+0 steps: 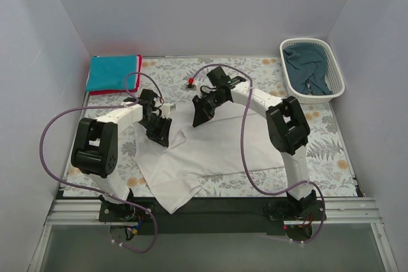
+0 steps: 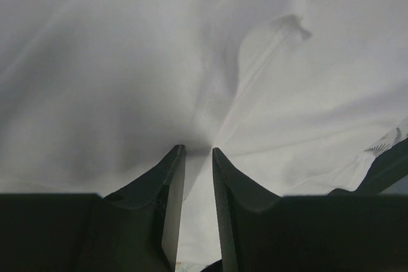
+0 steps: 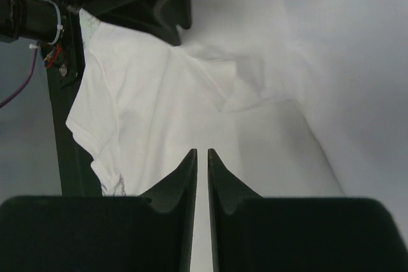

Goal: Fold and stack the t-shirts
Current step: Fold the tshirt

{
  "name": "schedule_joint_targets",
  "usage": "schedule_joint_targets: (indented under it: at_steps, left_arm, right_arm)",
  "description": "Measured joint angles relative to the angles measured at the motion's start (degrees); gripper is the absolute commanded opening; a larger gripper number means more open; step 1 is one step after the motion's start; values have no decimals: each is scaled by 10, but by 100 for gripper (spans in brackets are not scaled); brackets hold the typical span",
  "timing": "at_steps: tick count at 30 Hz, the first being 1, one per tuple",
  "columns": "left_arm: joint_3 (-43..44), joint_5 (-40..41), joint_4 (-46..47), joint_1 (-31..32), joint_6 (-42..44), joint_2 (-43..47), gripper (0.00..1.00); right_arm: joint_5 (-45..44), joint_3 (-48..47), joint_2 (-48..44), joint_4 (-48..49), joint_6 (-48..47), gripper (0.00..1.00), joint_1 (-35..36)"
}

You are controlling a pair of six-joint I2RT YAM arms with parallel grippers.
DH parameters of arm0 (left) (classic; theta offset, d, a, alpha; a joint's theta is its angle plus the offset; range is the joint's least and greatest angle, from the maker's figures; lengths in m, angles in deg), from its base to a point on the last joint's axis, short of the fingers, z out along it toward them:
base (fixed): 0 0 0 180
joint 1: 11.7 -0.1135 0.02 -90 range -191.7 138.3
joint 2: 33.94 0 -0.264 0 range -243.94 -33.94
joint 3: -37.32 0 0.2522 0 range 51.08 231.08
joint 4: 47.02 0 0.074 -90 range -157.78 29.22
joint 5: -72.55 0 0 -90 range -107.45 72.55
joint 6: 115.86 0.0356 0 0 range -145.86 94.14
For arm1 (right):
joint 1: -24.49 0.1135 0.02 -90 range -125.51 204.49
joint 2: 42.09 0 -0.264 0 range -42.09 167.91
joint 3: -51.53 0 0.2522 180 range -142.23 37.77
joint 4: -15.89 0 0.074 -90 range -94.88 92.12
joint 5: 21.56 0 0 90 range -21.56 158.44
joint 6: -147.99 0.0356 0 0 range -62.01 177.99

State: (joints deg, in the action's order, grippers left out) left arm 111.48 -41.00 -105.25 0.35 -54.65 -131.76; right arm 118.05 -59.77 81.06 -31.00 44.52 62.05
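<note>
Left gripper [image 2: 197, 151] at and right gripper [image 3: 200, 152] above rumpled white cloth t-shirt [image 1: 210, 151], folded teal t-shirt [image 1: 111, 71] far-left, white slatted basket [image 1: 339, 76] far-right.

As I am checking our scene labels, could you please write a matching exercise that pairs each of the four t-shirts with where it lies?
Things:
1. white t-shirt
2. bright teal t-shirt
3. red t-shirt
4. dark blue-teal t-shirt

Places:
A. inside the white slatted basket at the far right
B. folded, on top of the pile in the far left corner
C. spread out and rumpled in the middle
D. under another shirt, with only its edge showing

Pairs: 1-C, 2-B, 3-D, 4-A
</note>
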Motion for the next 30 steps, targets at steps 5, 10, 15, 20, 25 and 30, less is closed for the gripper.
schedule_joint_targets:
  at_steps: [5, 10, 15, 20, 25, 30]
  left_arm:
    - [-16, 13, -31, 23, 9, 1, 17]
    - [8, 24, -63, 11, 10, 8, 18]
    - [79, 24, -58, -27, -2, 10, 29]
    - [110, 5, -48, -50, -13, 9, 36]
    - [119, -8, -33, -31, -22, 3, 42]
    - [143, 3, -15, 19, -38, -32, 50]
  right_arm:
    - [-26, 0, -34, -5, 2, 17, -101]
    - [-92, 0, -43, -18, -7, 17, -205]
    - [-167, 10, -43, -41, -33, 24, -261]
    - [-238, 48, -46, -50, -74, 30, -271]
    - [-275, 62, -47, -69, -76, 36, -293]
    - [-291, 51, -48, -77, -51, 40, -336]
